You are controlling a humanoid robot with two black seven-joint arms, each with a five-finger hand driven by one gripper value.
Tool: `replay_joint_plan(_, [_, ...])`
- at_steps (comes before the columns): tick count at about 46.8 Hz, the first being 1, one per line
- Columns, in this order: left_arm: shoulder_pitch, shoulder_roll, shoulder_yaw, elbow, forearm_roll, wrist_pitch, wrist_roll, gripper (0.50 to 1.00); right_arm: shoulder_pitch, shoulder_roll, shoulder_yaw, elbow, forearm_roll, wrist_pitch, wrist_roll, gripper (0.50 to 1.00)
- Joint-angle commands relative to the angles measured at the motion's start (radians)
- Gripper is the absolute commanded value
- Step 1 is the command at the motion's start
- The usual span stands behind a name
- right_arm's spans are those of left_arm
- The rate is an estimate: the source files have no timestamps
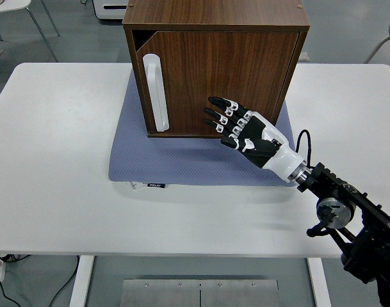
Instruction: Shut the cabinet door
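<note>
Head view. A dark wooden cabinet [217, 64] stood upright on a blue-grey mat [182, 160] toward the far middle of the white bench [60, 166], its front turned toward the bench's near edge. The cabinet door [220, 83] covered nearly the whole front; a narrow dark wedge of opening showed at the upper left corner, where the door was cut off, but the door was shut. A white handle [154, 93] ran along the door's left edge, its long axis vertical. The right robot hand [243, 128] entered from the lower right on a black arm [348, 217] and lay in front of the lower middle of the door, palm toward the wood. Its fingers [221, 114] were extended and slightly spread, pointing up and to the left, and grasped nothing. The fingertips overlapped the door face in this view; whether they actually touched the wood could not be determined. A small label [157, 185] marked the mat's near edge.
</note>
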Motion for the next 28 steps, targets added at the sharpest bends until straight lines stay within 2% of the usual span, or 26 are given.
replay_joint_plan(1, [0.0,0.0,0.0,0.001,0.0,0.0,0.001,1.0,-0.016,-0.033,0.015,0.021,0.0,0.0,0.0,1.0])
replay_joint_plan(12, [0.0,0.0,0.0,-0.001,0.0,0.0,-0.001,1.0,-0.064,-0.141,0.05,0.071,0.008,0.0,0.0,1.0])
replay_joint_plan(28, [0.0,0.0,0.0,-0.001,0.0,0.0,0.001,1.0,-0.134,-0.23,0.145,0.114,0.032,0.0,0.0,1.0])
